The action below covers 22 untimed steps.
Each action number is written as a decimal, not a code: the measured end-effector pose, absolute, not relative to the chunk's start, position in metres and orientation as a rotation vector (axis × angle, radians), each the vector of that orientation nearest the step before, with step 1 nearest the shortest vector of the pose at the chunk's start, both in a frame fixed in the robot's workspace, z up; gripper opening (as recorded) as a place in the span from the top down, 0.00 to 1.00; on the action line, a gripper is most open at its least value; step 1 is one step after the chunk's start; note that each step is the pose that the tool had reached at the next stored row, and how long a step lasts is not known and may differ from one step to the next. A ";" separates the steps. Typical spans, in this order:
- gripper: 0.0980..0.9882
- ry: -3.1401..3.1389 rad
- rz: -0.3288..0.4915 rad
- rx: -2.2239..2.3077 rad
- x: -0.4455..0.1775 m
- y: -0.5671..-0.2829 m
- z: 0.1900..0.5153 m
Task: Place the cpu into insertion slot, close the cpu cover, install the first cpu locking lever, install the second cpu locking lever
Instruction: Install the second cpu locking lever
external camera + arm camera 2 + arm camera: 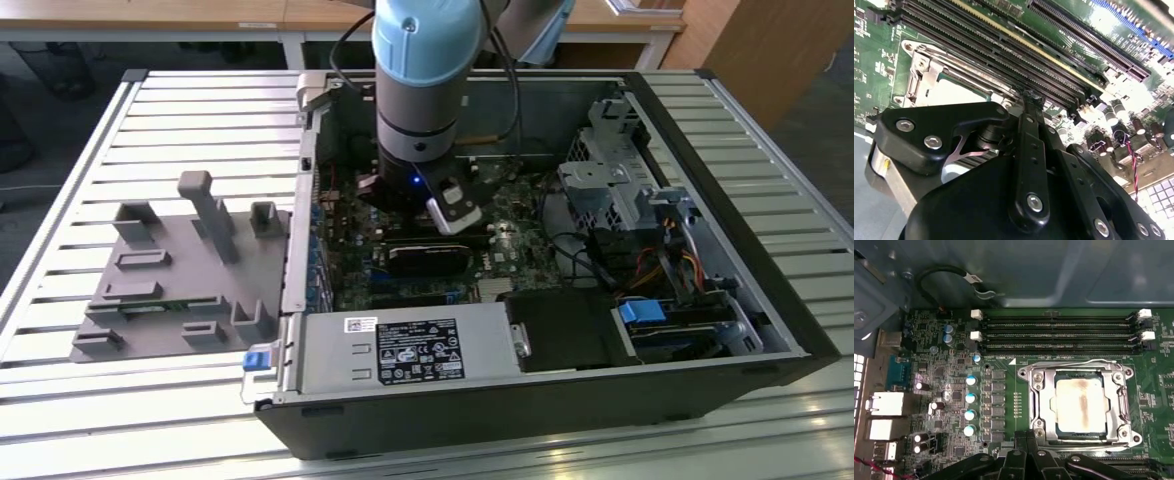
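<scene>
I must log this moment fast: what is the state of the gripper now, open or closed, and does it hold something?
Gripper: shut, holding nothing; fingertips sit at the edge of the thin silvery metal cpu cover over the silver-grey square cpu.

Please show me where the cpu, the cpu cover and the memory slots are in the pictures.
cpu (1080, 405), first wrist view, middle of its metal top.
cpu cover (1043, 402), first wrist view, one side bar of the frame.
memory slots (1059, 330), first wrist view, middle of the rows.

Silver cpu (1080, 405) brown-streaked; silvery cpu cover (1081, 374); green circuit board (1004, 342).
</scene>
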<state>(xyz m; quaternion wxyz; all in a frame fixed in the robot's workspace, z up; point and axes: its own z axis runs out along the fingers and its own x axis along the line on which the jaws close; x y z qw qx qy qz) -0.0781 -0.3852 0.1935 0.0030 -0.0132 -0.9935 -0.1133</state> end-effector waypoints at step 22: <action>0.99 -3.115 -0.358 -0.041 -0.080 -0.385 0.206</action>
